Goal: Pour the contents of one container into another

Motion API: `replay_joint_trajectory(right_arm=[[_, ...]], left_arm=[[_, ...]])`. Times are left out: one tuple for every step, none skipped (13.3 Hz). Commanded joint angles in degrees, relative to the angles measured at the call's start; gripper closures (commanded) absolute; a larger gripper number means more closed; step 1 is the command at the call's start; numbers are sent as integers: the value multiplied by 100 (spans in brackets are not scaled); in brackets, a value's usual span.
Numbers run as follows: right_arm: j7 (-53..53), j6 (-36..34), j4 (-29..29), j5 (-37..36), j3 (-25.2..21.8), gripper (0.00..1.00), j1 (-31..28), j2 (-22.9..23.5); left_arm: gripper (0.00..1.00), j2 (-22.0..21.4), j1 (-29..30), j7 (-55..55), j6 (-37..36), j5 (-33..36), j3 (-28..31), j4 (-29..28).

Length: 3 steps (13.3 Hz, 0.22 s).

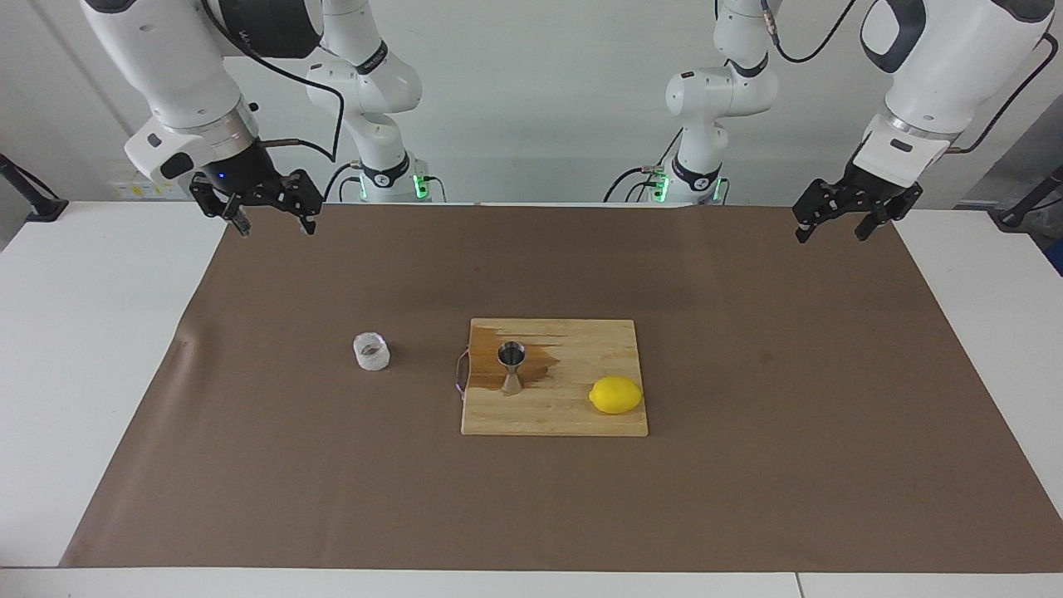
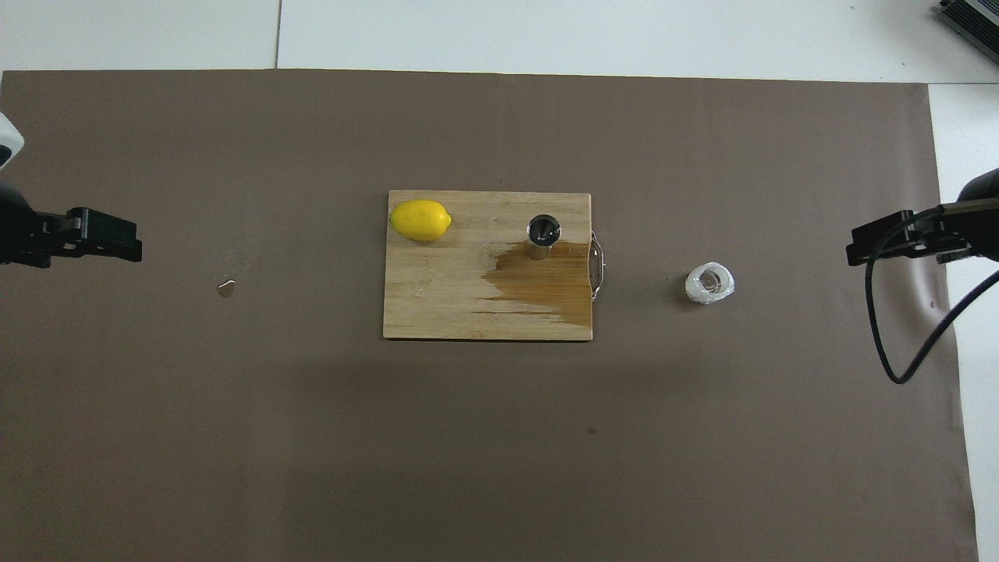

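The small clear textured cup [image 1: 371, 351] stands upright on the brown mat, beside the cutting board toward the right arm's end; it also shows in the overhead view [image 2: 709, 283]. The steel hourglass jigger [image 1: 511, 366] [image 2: 543, 234] stands upright on the wooden board [image 1: 573, 419], near its handle end, next to a dark wet stain [image 2: 546, 281]. My right gripper [image 1: 275, 226] [image 2: 866, 248] hangs open and empty, high over the mat's edge at its own end. My left gripper [image 1: 832, 235] [image 2: 117, 240] hangs open and empty over the mat's other end. The left arm waits while the right arm moves.
A yellow lemon [image 1: 615, 394] [image 2: 421, 220] lies on the board's corner toward the left arm's end, farther from the robots. A small droplet [image 2: 226, 289] sits on the brown mat [image 1: 747, 465] toward the left arm's end. White table [image 1: 100, 374] surrounds the mat.
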Motion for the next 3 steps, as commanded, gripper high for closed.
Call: replay_joint_trajectory(right_arm=[[124, 13, -17, -7, 32, 0, -106, -14], [116, 13, -26, -7, 32, 0, -141, -14], [116, 13, -17, -7, 41, 0, -168, -14]], left_arm=[[0, -129, 62, 25, -45, -59, -29, -127], [0, -129, 62, 25, -45, -51, -29, -127], [0, -129, 62, 25, -45, -50, -29, -127]])
